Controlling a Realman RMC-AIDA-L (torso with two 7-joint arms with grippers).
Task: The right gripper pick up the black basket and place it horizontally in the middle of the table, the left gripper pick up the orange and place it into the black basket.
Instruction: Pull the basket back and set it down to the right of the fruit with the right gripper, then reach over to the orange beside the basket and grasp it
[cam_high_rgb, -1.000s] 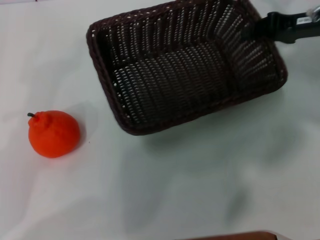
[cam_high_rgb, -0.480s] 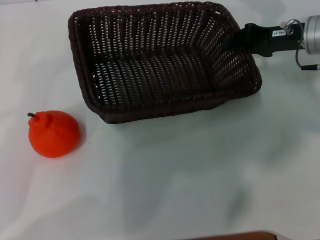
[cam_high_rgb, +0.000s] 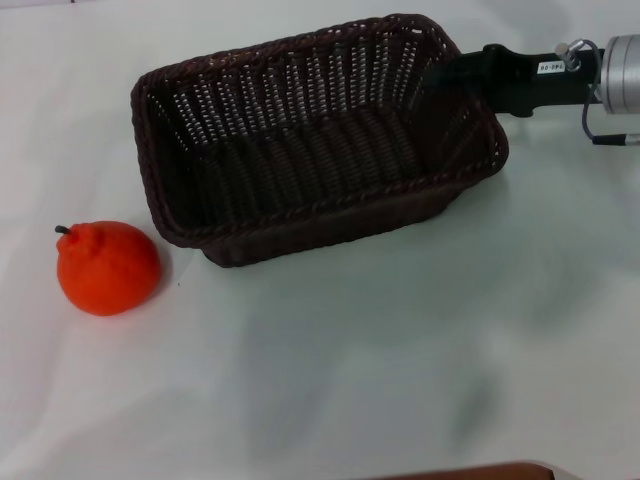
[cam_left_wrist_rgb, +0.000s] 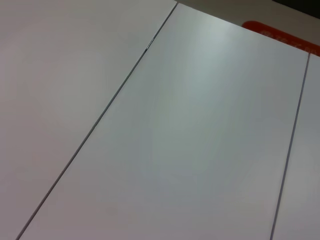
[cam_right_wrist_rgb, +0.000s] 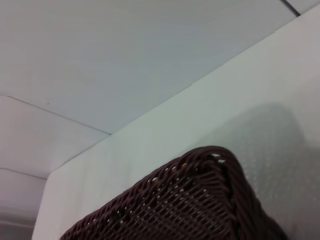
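The black basket (cam_high_rgb: 310, 150) is a large dark woven basket in the upper middle of the table (cam_high_rgb: 350, 350) in the head view. It sits flat on the table. My right gripper (cam_high_rgb: 460, 80) comes in from the right and is opening at the basket's right rim. A corner of the basket (cam_right_wrist_rgb: 200, 205) shows in the right wrist view. The orange (cam_high_rgb: 108, 267) sits on the table at the left, apart from the basket. My left gripper is out of view; the left wrist view shows only pale panels.
A brown edge (cam_high_rgb: 470, 472) shows at the bottom of the head view. The table's far edge (cam_right_wrist_rgb: 150, 115) shows in the right wrist view, with pale floor beyond. An orange-red strip (cam_left_wrist_rgb: 280, 36) lies at the far edge of the left wrist view.
My right gripper has swung the basket leftward and turned it closer to horizontal, and it now rests level on the table. The orange has not moved.
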